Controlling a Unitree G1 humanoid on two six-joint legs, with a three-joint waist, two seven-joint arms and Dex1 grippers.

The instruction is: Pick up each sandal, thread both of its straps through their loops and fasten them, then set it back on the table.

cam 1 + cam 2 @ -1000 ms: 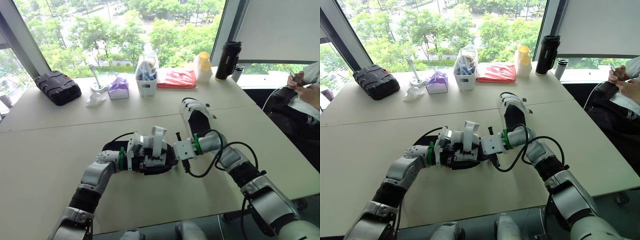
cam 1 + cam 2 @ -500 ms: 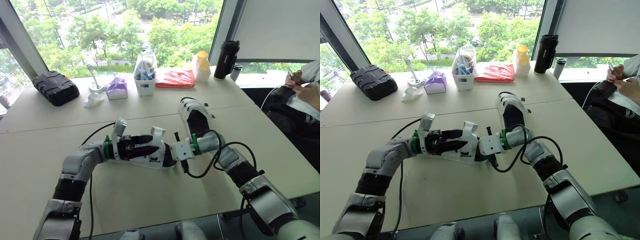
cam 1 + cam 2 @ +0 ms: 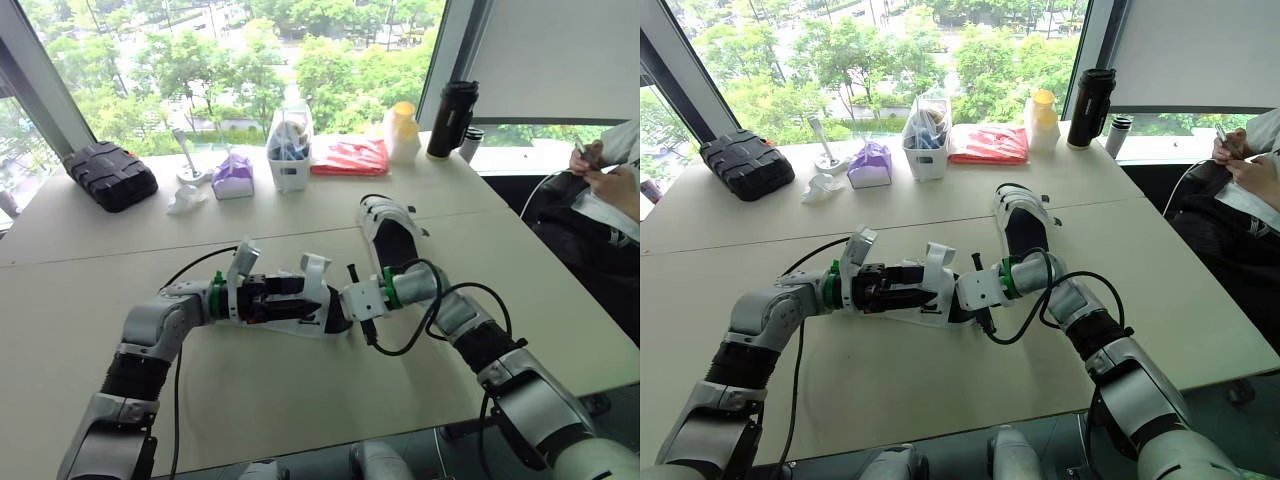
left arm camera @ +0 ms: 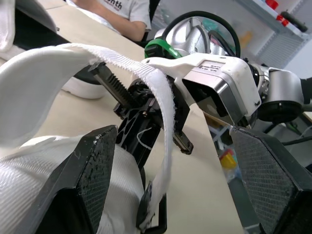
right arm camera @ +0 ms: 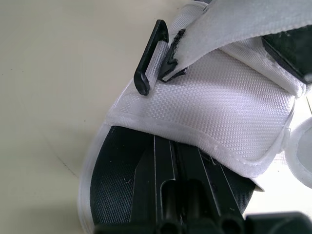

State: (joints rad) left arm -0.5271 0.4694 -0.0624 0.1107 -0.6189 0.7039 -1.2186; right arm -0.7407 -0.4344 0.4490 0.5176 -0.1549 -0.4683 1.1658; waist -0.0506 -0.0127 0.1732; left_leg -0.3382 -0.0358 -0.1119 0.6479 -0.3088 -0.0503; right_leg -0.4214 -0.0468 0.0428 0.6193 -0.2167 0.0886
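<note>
Threading step: our right gripper [image 3: 340,308] clamps the near sandal [image 3: 300,326]; left gripper [image 3: 283,300] gapes around its loose strap [image 4: 163,102]. It likely needs pinching next.

The table [image 3: 300,410] is bare in front and out to the left, so there is lots of room there. In the middle, the near sandal [image 3: 312,272] is in the way. The far sandal [image 3: 392,232] and a loopy black cable [image 3: 398,352] crowd the right side. By the window stand a black case [image 3: 110,175], a white bin [image 3: 293,160] and a tall flask [image 3: 447,118].
</note>
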